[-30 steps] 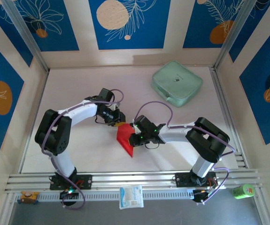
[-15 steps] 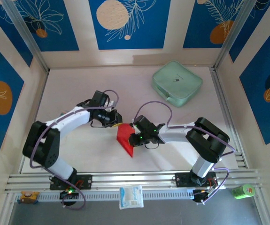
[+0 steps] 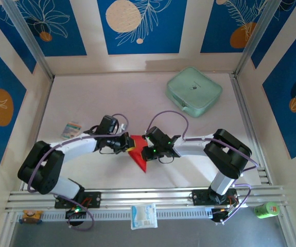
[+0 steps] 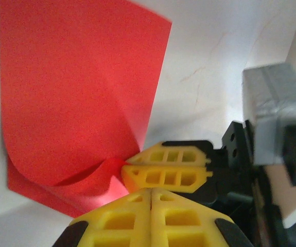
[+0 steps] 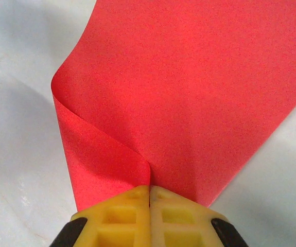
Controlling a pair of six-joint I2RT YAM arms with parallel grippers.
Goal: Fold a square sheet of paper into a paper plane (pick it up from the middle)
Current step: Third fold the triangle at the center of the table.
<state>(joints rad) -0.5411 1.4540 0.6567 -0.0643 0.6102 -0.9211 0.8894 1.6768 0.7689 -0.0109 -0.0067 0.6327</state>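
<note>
Pinching red paper (image 3: 137,157) — right tool (image 5: 149,192); left tool (image 4: 151,195) closed.

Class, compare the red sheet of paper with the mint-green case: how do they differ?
The red sheet of paper is thin and curled; the mint-green case is thick and rounded. The paper is smaller than the case. The right gripper pinches the paper; the case lies untouched.

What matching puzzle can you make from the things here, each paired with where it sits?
Things:
1. square sheet of paper
2. mint-green case
3. white packet

Places:
A. near edge, in the middle
B. far side, to the right
C. pinched in the shut right gripper

Pairs: 1-C, 2-B, 3-A
</note>
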